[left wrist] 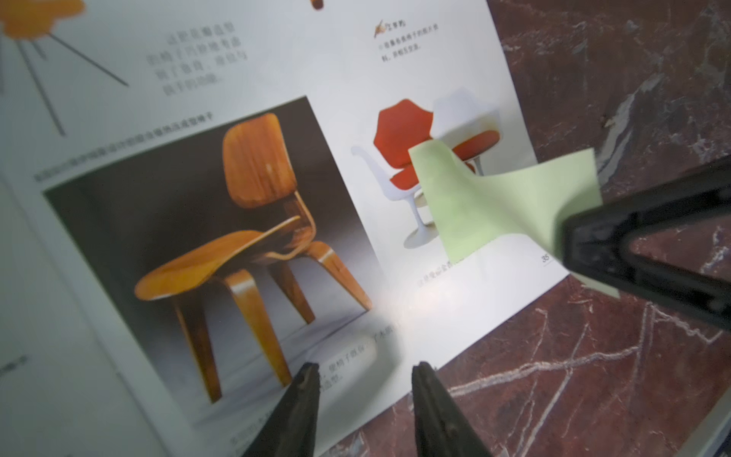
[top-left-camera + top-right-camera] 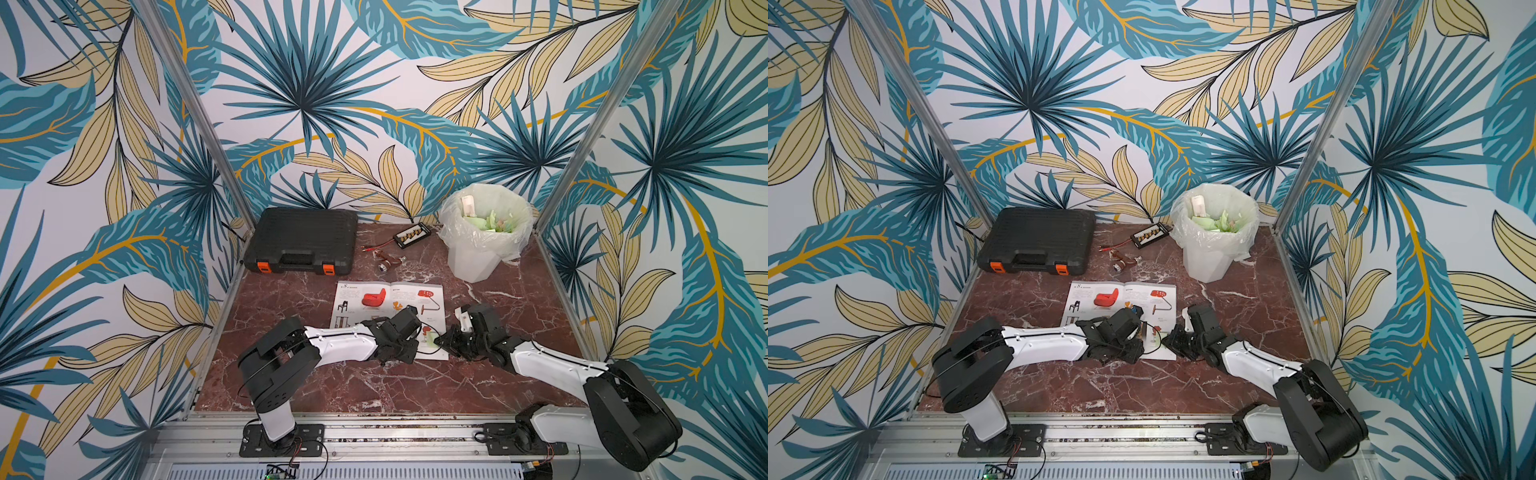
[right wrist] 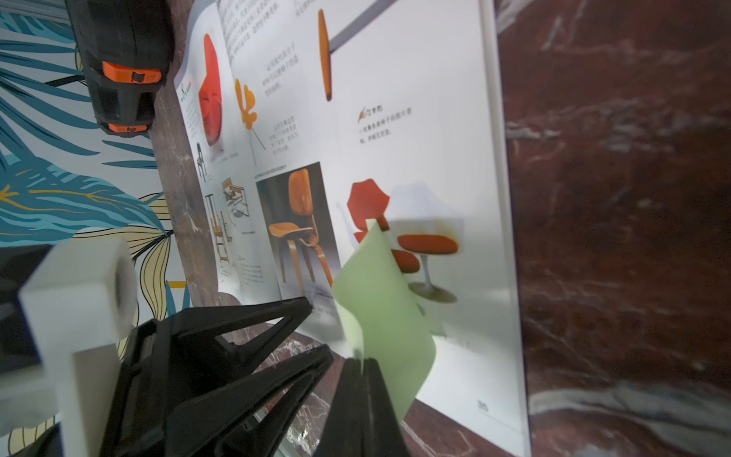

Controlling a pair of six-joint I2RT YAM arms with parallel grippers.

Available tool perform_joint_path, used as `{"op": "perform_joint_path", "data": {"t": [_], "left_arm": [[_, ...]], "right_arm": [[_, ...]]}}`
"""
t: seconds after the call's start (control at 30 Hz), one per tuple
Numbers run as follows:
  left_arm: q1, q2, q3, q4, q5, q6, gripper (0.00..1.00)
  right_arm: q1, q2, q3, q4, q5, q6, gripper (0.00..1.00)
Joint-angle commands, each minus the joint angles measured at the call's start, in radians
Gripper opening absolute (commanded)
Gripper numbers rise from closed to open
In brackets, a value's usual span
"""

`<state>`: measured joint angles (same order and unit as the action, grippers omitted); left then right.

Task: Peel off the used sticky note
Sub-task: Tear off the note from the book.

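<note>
Top view: the note (image 2: 429, 341) lies at the near outer corner of the book's (image 2: 349, 307) right page, between both grippers. The right gripper (image 2: 441, 340) is on it. The left gripper (image 2: 409, 347) hangs over the book's near edge, jaws not visible here. The bin (image 2: 482, 249) stands well beyond the book's far right corner and is the likely drop.

Left wrist: the left gripper (image 1: 367, 376) has its jaws apart and empty over the book's near edge. The right gripper (image 1: 571, 237) is clamped on the note's (image 1: 494, 205) free end. The opposite edge sticks over the red-chair photo. Page number 35 (image 1: 546, 258) reads beside the pinch.

Right wrist: the note (image 3: 383, 316) curls up off the page, pinched in the right gripper (image 3: 360, 368).

You peel best low and slow, folding the note back over its stuck edge. Press the left fingertips on the page beside the note first, or the page may lift or tear.

The Chinese text is too blurred to read, and no brands show.
</note>
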<state>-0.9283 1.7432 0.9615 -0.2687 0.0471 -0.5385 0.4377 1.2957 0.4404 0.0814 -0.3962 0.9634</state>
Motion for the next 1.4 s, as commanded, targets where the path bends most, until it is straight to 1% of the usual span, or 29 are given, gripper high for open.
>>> {"op": "perform_joint_path", "data": {"t": [0.0,0.17,0.3,0.37,0.47,0.6,0.7,0.87,1.1,1.37], "left_arm": [[0.013,0.015,0.111,-0.067,0.043,-0.014,0.44],[0.036,0.099,0.243,-0.054,0.071,-0.032,0.43],[0.060,0.164,0.303,-0.038,0.075,-0.049,0.43],[0.075,0.205,0.322,-0.022,0.101,-0.065,0.42],[0.094,0.257,0.325,0.042,0.152,-0.092,0.41],[0.100,0.297,0.320,0.073,0.157,-0.108,0.41],[0.108,0.310,0.306,0.083,0.144,-0.124,0.40],[0.110,0.311,0.285,0.063,0.093,-0.145,0.39],[0.110,0.327,0.286,0.037,0.052,-0.165,0.37],[0.112,0.344,0.296,0.023,0.053,-0.162,0.37]], "right_arm": [[0.006,-0.014,-0.028,-0.021,0.033,-0.027,0.00],[0.005,-0.002,-0.031,-0.001,0.018,-0.023,0.00],[0.005,-0.005,-0.032,-0.001,0.016,-0.026,0.00],[0.006,-0.008,-0.035,-0.001,0.016,-0.026,0.00],[0.005,-0.010,-0.037,0.000,0.015,-0.028,0.00],[0.005,-0.020,-0.043,-0.001,0.014,-0.025,0.00],[0.006,-0.039,-0.048,-0.009,0.014,-0.025,0.00],[0.005,-0.092,-0.052,-0.047,0.016,-0.031,0.00],[0.005,-0.168,-0.082,-0.087,0.034,-0.039,0.00],[0.005,-0.246,-0.121,-0.110,0.030,-0.017,0.00]]}}
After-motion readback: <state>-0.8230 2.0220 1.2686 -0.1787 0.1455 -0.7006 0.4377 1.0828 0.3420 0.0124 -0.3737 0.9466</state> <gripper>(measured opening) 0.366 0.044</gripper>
